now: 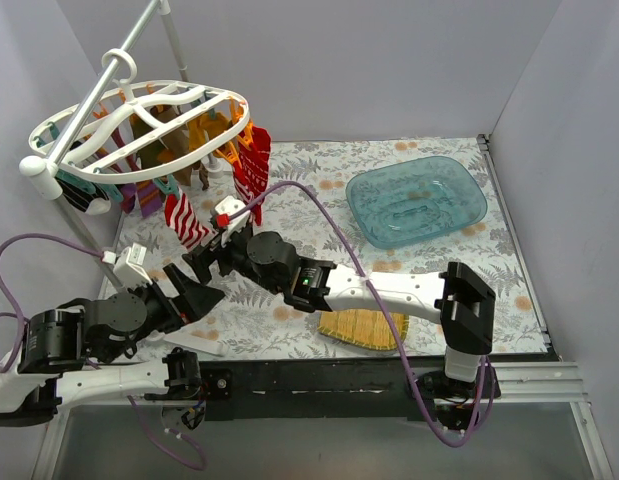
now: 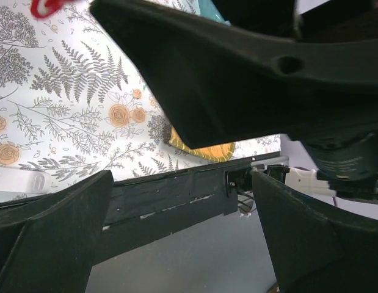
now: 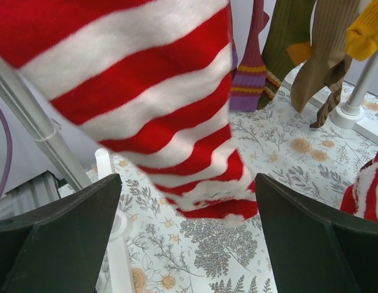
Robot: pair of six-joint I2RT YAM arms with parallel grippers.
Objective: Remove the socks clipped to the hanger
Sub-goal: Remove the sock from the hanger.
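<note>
The white oval hanger (image 1: 139, 108) hangs at the far left with orange and teal clips. Socks are clipped under it: a red-and-white striped sock (image 1: 184, 221), a second striped one (image 1: 253, 166), a purple one (image 1: 149, 196) and a brown one (image 1: 202, 176). My right gripper (image 1: 201, 262) is open just below the striped sock. In the right wrist view that sock (image 3: 176, 116) hangs with its toe end between my open fingers (image 3: 60, 232), not pinched. My left gripper (image 1: 201, 298) is open and empty, under the right arm (image 2: 237, 79).
A blue-green plastic tray (image 1: 417, 200) lies at the back right. A yellow woven mat (image 1: 364, 328) lies at the near table edge. The grey-white pole stand (image 1: 173, 35) holds the hanger; its pole (image 3: 30, 125) and a white foot (image 3: 355, 104) are near the socks.
</note>
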